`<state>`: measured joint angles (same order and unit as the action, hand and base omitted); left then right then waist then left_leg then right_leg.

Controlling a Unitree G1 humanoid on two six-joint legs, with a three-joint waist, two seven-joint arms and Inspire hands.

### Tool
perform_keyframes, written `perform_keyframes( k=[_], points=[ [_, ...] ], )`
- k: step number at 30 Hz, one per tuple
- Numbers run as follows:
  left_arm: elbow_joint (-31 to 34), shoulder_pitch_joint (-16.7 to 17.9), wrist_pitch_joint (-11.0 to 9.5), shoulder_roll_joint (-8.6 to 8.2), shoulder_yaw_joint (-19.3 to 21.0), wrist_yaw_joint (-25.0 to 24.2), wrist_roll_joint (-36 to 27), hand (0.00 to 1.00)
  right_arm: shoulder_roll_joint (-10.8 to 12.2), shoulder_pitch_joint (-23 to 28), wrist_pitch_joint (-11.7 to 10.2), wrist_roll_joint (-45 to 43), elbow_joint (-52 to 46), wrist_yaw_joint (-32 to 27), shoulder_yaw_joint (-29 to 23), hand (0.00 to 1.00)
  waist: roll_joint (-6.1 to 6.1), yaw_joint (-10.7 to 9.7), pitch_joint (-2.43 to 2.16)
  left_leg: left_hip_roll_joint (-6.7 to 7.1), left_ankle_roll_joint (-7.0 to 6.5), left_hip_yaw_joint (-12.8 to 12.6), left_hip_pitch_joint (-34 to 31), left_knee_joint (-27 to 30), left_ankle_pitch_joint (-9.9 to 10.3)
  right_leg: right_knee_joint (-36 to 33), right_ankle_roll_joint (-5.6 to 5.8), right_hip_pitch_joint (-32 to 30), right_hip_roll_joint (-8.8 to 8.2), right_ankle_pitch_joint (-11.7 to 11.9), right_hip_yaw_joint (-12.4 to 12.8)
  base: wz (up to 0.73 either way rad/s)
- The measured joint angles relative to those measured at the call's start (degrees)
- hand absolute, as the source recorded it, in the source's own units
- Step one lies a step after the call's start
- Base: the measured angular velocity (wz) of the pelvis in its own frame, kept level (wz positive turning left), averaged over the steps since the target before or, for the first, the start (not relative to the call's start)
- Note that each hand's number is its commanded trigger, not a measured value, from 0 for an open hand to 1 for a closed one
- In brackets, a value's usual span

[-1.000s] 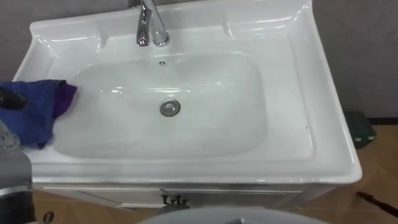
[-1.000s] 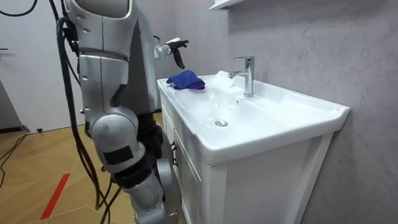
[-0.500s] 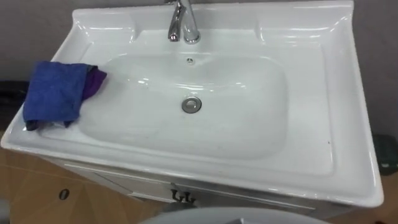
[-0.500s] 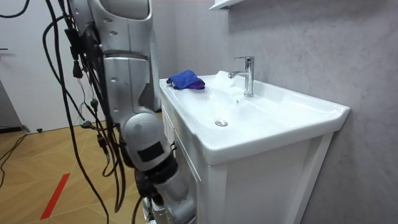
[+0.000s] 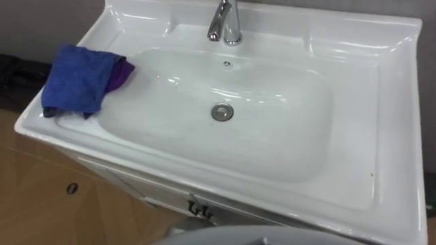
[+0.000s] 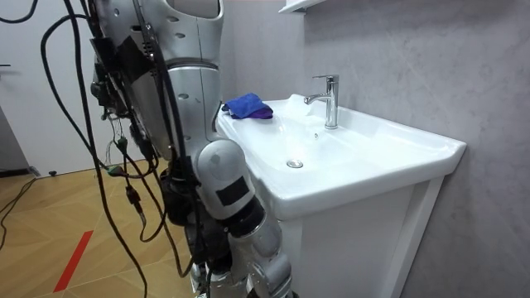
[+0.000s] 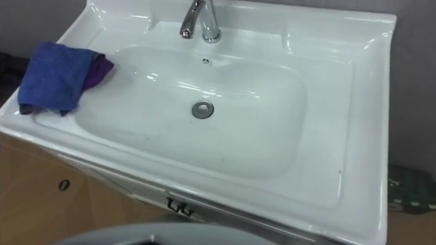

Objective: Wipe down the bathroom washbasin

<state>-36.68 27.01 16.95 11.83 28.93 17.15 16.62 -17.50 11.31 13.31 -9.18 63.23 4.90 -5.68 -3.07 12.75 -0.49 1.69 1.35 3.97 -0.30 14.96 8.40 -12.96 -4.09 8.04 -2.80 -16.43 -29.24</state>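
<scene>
There is one white basin (image 5: 381, 136) here, set on one white cabinet (image 6: 348, 240). The robot stands close up against the cabinet's front, at the room view's left. On the basin I count one chrome tap (image 5: 228, 24) at the middle of the back rim and one small overflow hole (image 5: 227, 64) in the bowl's back wall just below it. There is also one round metal drain (image 5: 222, 112) in the bowl's floor, and one cloth (image 5: 78, 78).

The cloth is deep blue and loosely folded into a rumpled pad, with a purple edge (image 5: 122, 70) showing at the side toward the tap. I cannot tell whether that purple is part of the same cloth or a second piece under it. It lies on the flat rim at the robot's left end of the basin, with its inner edge hanging just over the bowl's lip. It is well apart from the tap and the drain, and nothing touches it.

The bowl is glossy, with light streaks along its walls. A small dark handle (image 5: 199, 209) sits on the cabinet front under the rim.

Of the left hand and the right hand I cannot tell whether the fingers are straight or curled.
</scene>
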Motion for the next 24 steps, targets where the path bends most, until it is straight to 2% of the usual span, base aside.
perform_keyframes(
  k=[5,9,10,12,13,16,19,22,24],
  points=[
    [-8.0,0.8,-3.3,-0.63,-4.3,0.1,-2.5,0.0,0.3,-0.2,-1.7,0.4,-0.5,0.1,0.0,0.0,1.07,-0.1,0.07,-0.11,0.02,-0.7,0.0,0.1,0.0,-0.6,-0.03,0.0,-0.24,-0.5,-0.4,0.05],
    [-11.0,0.4,-4.2,-1.7,-5.8,-0.8,-3.7,0.0,0.4,-0.1,-2.3,2.0,-0.5,0.1,0.0,0.0,1.18,-1.4,0.11,-0.13,0.03,-0.7,0.1,0.3,0.0,-0.6,-0.06,0.4,-0.26,-0.5,-0.4,-0.01],
    [-12.2,0.0,-4.5,-1.81,-6.5,-1.6,-3.7,0.0,0.5,-0.2,-2.7,2.0,0.1,0.1,0.0,0.0,1.14,-1.8,0.13,-0.19,0.03,-1.0,0.4,0.3,0.0,-0.6,-0.06,0.5,-0.25,-0.5,-0.1,-0.15],
    [-14.2,-0.7,-4.8,-2.3,-7.4,-3.2,-3.6,0.0,0.6,-0.7,-3.1,1.6,1.2,0.1,0.0,0.0,0.95,-2.3,0.24,-0.82,0.03,-3.3,0.7,0.3,0.0,-0.7,-0.13,0.5,-0.21,-0.5,0.8,-0.24],
    [-15.4,-1.2,-4.8,-2.57,-7.7,-4.5,-3.6,0.0,0.8,-0.7,-3.3,1.5,1.5,0.2,0.0,0.0,0.96,-3.1,0.25,-1.01,0.03,-4.4,0.7,0.3,0.0,-0.7,-0.2,0.4,-0.21,-0.4,1.2,-0.17],
    [-16.2,-1.7,-4.8,-2.69,-11.3,-7.3,-3.6,0.0,1.5,-0.4,-3.4,1.9,1.6,0.0,0.0,0.0,1.32,-5.2,0.26,-0.99,0.02,-5.4,1.1,-0.2,0.0,-0.7,-0.26,-0.1,-0.07,-0.4,2.3,-0.19],
    [-16.2,-3.0,-5.4,-3.59,-12.5,-9.4,-3.4,0.0,1.9,0.2,-3.4,1.6,1.6,0.0,1.6,0.0,1.95,-6.6,0.13,-1.0,0.02,-5.7,1.8,-1.4,0.0,-0.8,-0.35,-0.4,-0.06,-0.4,3.1,-0.2],
    [-16.3,-4.5,-6.6,-3.86,-14.0,-11.4,-3.5,0.0,2.5,0.1,-3.6,1.3,1.9,0.1,2.0,0.0,2.67,-8.4,0.25,-1.0,0.02,-6.0,2.1,-2.2,0.0,-0.8,-0.34,-0.7,0.03,-0.3,3.5,-0.07],
    [-16.3,-5.5,-6.7,-3.9,-14.9,-11.8,-3.5,0.0,3.1,-0.1,-4.1,0.8,2.5,0.0,2.0,0.0,3.3,-9.4,0.5,-1.09,0.01,-6.7,2.2,-2.3,0.0,-0.8,-0.32,-0.9,0.14,-0.3,4.0,-0.08]
  ],
)
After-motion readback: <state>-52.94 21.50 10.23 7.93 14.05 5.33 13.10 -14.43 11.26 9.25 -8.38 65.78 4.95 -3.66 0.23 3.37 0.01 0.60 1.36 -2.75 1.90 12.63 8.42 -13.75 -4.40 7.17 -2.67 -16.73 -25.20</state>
